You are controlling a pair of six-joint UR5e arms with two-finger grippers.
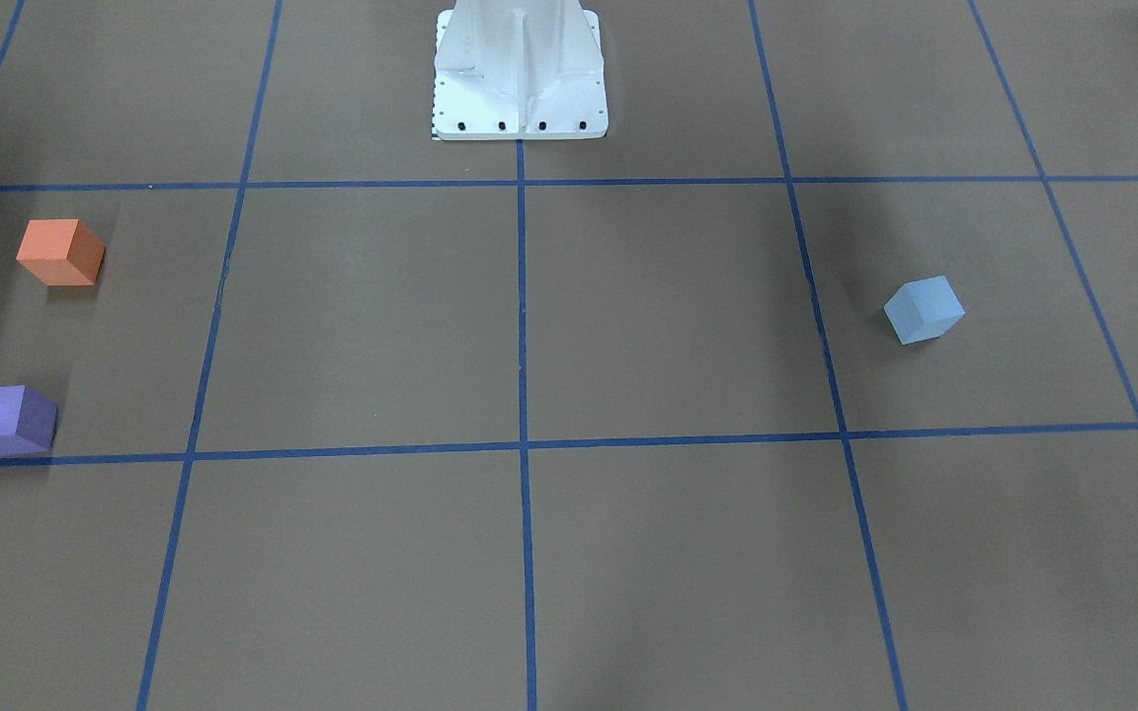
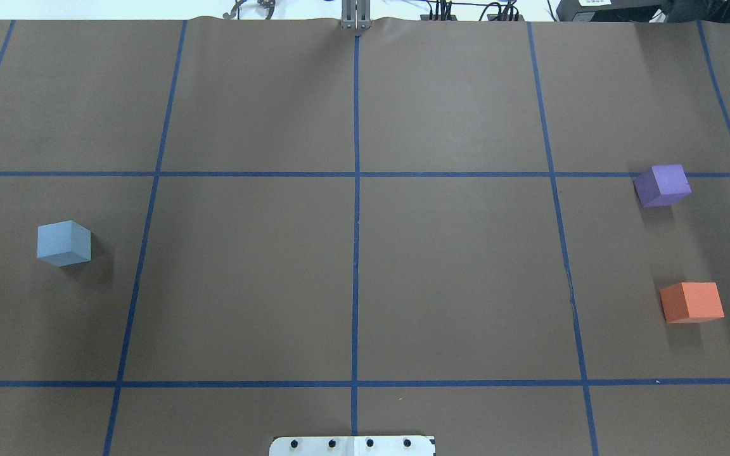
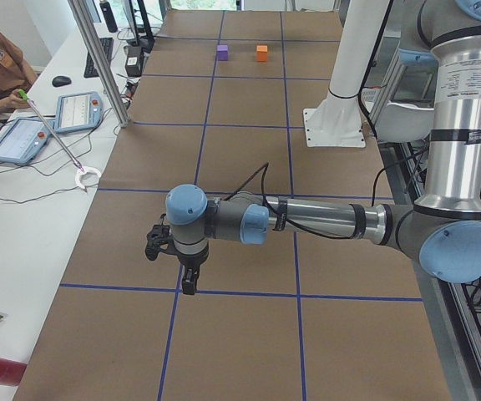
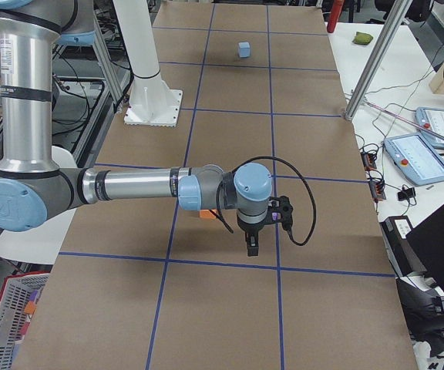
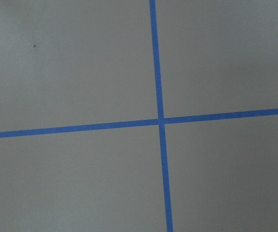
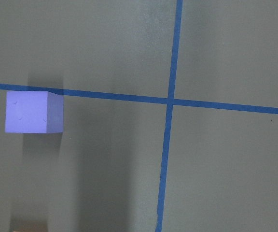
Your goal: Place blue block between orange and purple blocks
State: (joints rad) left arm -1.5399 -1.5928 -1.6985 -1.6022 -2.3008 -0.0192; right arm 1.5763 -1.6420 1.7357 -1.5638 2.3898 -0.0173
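Front-facing view: blue foam cube (image 1: 925, 309) is seen at 3 o'clock from frame centre on the brown paper-covered table (image 1: 668, 326), well apart from the other two. The orange foam cube (image 1: 61, 253) sits at 9 o'clock and the purple foam cube (image 1: 8, 420) at roughly 6 o'clock from it, with bare paper between them. The white robot base plate (image 1: 520, 79) is at 12 o'clock. Overhead: blue cube at 9 o'clock, purple between 2 and 3 o'clock just below a blue tape line (image 2: 454, 174), orange between 3 and 4 o'clock. Exterior left: the near arm is stretched low over the table, left gripper (image 3: 189, 286) pointed down above the tape grid; clenched or released cannot be told. Purple and orange are seen side by side at 12 o'clock, far end. Exterior right: right gripper (image 4: 251, 248) is pointed down; its state cannot be told either. A sliver of orange shows under the forearm, and the blue cube is far off at 12 o'clock. Left wrist: only a tape crossing on paper is seen. Right wrist: purple at 9 o'clock, top edge touching tape; an orange sliver is cut off at 7 o'clock.
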